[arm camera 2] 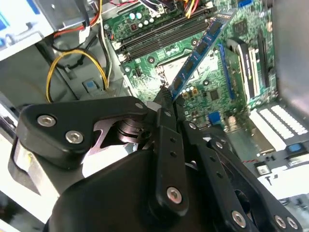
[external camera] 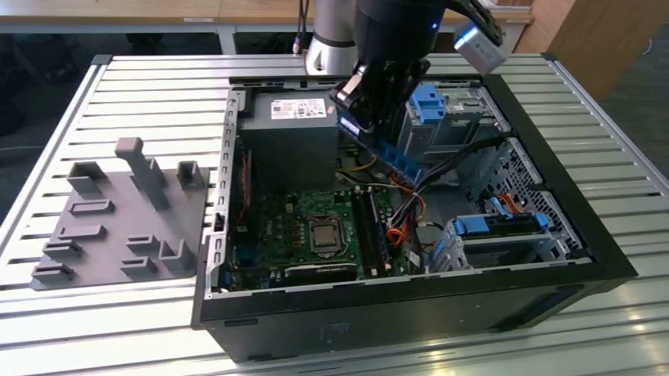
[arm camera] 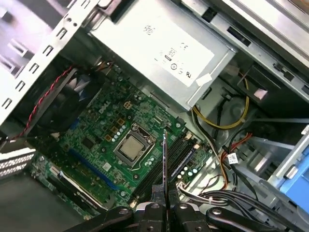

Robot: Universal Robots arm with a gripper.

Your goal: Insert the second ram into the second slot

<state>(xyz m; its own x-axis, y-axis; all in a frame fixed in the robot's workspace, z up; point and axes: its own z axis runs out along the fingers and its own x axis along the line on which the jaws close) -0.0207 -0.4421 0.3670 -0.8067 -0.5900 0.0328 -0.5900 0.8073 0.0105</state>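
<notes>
My gripper (external camera: 368, 117) hangs over the open computer case (external camera: 418, 313), shut on the second ram (external camera: 399, 161), a thin blue board with black chips that slants down toward the motherboard (external camera: 303, 223). In the second wrist view the second ram (arm camera 2: 202, 47) sticks out from the gripper (arm camera 2: 166, 96) above the black memory slots (arm camera 2: 161, 35). Seen edge-on in the first wrist view, the second ram (arm camera: 165, 162) rises from the gripper (arm camera: 165, 203) and stays clear above the memory slots (arm camera: 179, 153) beside the processor socket (arm camera: 130, 147). I cannot tell which slot is the second slot.
A grey power supply (external camera: 293, 133) fills the case's far corner. Bright blue drive brackets (external camera: 431, 106) (external camera: 502, 223) and loose cables (external camera: 403, 211) crowd the exterior view's right of the slots. A grey fixture plate (external camera: 115, 227) lies on the slatted table (external camera: 157, 86) on that view's left.
</notes>
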